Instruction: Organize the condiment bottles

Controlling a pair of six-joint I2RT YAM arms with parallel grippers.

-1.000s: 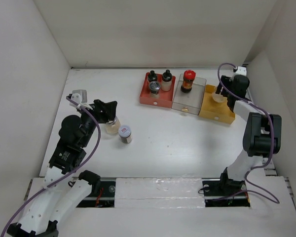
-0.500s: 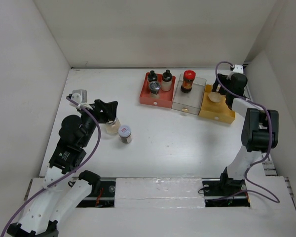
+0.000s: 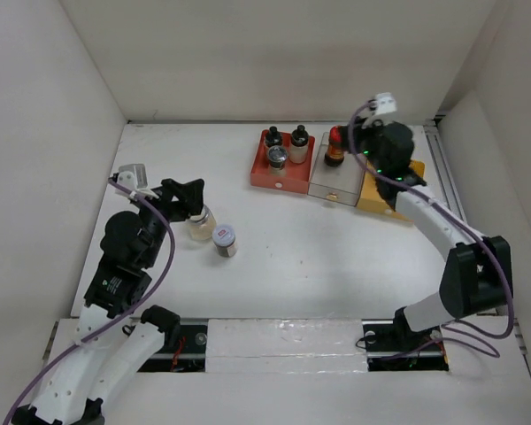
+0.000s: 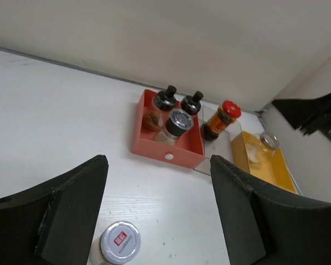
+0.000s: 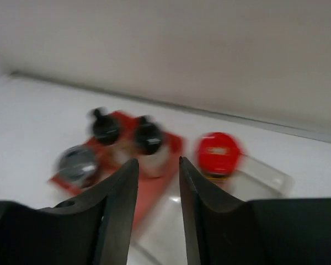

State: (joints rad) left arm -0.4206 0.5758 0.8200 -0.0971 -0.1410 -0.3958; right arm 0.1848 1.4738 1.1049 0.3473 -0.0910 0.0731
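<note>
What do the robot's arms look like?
The left arm and right arm are white tubes with chunky black joints. A purple cable loops along each. The left gripper and right gripper have flat, black, wedge-shaped fingers.

My left gripper [image 3: 193, 202] hangs at pale jar [image 3: 200, 229]; white-capped jar [image 3: 224, 238] just right. Far side: red tray [image 3: 288, 182] holds 3 bottles [image 3: 277, 158], clear tray [image 3: 336, 184] 1 red-capped bottle [image 3: 335, 147], my right gripper [image 3: 358, 146] beside it, yellow tray [image 3: 380, 203] right.
</note>
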